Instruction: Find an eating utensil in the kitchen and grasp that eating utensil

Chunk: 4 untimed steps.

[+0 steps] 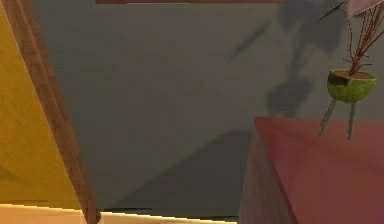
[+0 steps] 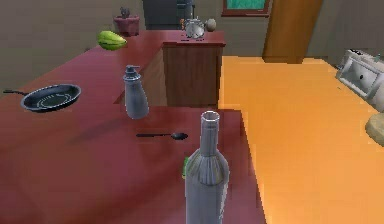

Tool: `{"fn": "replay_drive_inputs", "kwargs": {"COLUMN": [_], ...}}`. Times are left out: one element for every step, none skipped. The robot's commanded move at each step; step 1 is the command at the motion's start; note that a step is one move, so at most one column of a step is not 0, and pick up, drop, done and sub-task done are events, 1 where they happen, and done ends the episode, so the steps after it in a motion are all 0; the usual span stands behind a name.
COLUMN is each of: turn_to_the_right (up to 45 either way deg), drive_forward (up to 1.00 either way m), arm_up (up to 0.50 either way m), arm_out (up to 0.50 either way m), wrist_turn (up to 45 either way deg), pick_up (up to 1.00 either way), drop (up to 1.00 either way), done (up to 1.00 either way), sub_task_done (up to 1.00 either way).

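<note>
A thin dark spoon [image 2: 163, 135] lies flat on the dark red countertop [image 2: 70, 150], bowl end toward the arm side view's right, near the counter's edge. A grey shaker-like bottle [image 2: 134, 92] stands just behind it. A taller grey bottle [image 2: 208, 165] stands in front of it, near the bottom of the picture.
On the counter lie a dark frying pan [image 2: 50, 97], a green object [image 2: 111, 40], a potted plant [image 2: 127, 22] and an alarm clock [image 2: 196, 30]. Orange floor [image 2: 300, 130] spreads right, toward a wooden door [image 2: 290, 30] and white appliance [image 2: 362, 72]. Ahead are a grey wall [image 1: 170, 90], wooden frame [image 1: 55, 110], green planter [image 1: 350, 85] and red counter corner [image 1: 320, 170].
</note>
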Motion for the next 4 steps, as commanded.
{"fn": "replay_drive_inputs", "kwargs": {"turn_to_the_right": [0.0, 0.0, 0.0, 0.0], "drive_forward": [0.0, 0.0, 0.0, 0.0], "arm_up": [0.38, 0.0, 0.0, 0.0], "arm_out": [0.0, 0.28, 0.0, 0.0], "wrist_turn": [0.0, 0.0, 45.0, 45.0], "pick_up": [0.0, 0.0, 0.0, 0.0], "drop": [0.0, 0.0, 0.0, 0.0], "done": [0.0, 0.0, 0.0, 0.0], "sub_task_done": [0.0, 0.0, 0.0, 0.0]}}
